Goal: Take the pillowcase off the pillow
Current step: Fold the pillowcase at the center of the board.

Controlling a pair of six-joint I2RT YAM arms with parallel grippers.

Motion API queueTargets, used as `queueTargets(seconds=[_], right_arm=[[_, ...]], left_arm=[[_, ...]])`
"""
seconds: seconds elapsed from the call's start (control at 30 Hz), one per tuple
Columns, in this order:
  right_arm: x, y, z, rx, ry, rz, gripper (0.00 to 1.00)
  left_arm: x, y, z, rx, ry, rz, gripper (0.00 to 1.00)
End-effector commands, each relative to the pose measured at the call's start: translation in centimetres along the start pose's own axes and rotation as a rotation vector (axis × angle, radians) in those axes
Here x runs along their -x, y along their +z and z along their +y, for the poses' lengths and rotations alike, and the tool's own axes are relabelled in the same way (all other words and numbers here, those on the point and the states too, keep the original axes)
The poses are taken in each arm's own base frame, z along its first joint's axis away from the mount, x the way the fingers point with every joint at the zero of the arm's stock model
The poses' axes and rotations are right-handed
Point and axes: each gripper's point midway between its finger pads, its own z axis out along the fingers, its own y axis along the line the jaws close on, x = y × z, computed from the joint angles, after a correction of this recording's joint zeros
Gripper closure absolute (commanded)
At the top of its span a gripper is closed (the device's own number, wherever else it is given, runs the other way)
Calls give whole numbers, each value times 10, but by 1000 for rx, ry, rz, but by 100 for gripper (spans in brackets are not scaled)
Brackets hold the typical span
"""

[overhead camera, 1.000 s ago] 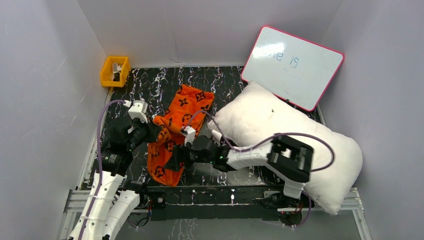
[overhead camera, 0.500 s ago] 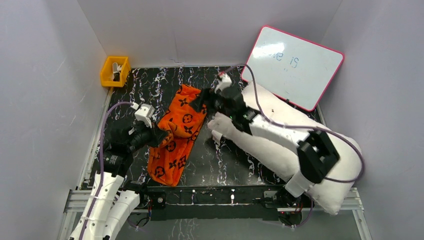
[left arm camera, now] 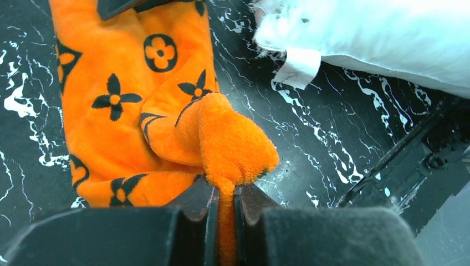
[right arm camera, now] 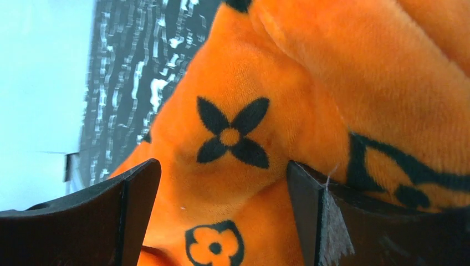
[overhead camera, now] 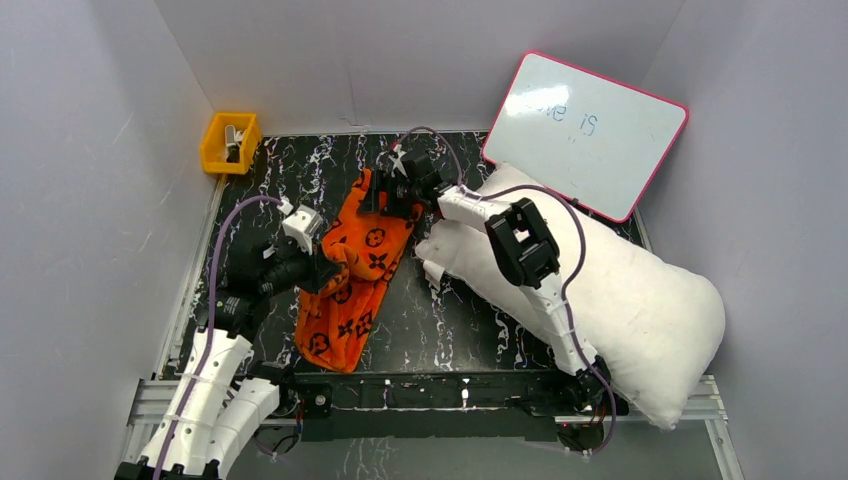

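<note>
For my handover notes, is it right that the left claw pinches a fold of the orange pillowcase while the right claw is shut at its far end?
Not quite: the right claw is open, jaws wide apart at the far end, as the right wrist view shows. The left claw does pinch a fold of the pillowcase.

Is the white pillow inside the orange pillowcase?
No, the pillow lies bare on the table, with the pillowcase lying beside it.

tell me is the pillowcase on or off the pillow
Off: the pillowcase lies crumpled on the table beside the bare white pillow.
</note>
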Motion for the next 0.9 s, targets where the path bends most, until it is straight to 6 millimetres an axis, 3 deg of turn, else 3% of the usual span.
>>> queueTargets(seconds=[0.0, 0.1, 0.27, 0.4, 0.47, 0.5, 0.53, 0.57, 0.6, 0.7, 0.77, 0.83, 0.87], right_arm=[[28, 5, 1, 64, 13, -24, 7], [38, 13, -44, -16, 78, -39, 6], [74, -3, -111, -148, 144, -131, 4], [107, -23, -142, -178, 205, -210, 4], [123, -32, -149, -184, 207, -244, 3], [131, -37, -151, -184, 205, -262, 3], [139, -42, -153, -183, 204, -277, 3], [145, -45, -154, -180, 200, -288, 2], [149, -47, -154, -178, 196, -296, 2], [156, -55, -153, -172, 190, -308, 2], [158, -60, -150, -172, 175, -305, 2], [158, -66, -142, -178, 131, -303, 1], [158, -69, -136, -179, 102, -305, 1]], left_arm=[[8, -7, -27, -158, 97, -14, 100], [-5, -8, -43, -286, 178, 17, 90], [-20, -2, -27, -271, 363, 70, 78], [-29, 10, -14, -273, 495, 99, 78], [-33, 15, -20, -328, 495, 106, 75], [-37, 17, -25, -363, 485, 111, 65], [-40, 17, -32, -407, 472, 114, 45], [-46, 16, -42, -461, 456, 117, 15], [-48, 15, -49, -493, 444, 117, 3], [-58, 11, -66, -555, 425, 131, 2], [-49, 11, -63, -497, 406, 100, 2], [-30, 18, -45, -342, 382, 44, 2], [-15, 24, -25, -195, 325, 3, 2]])
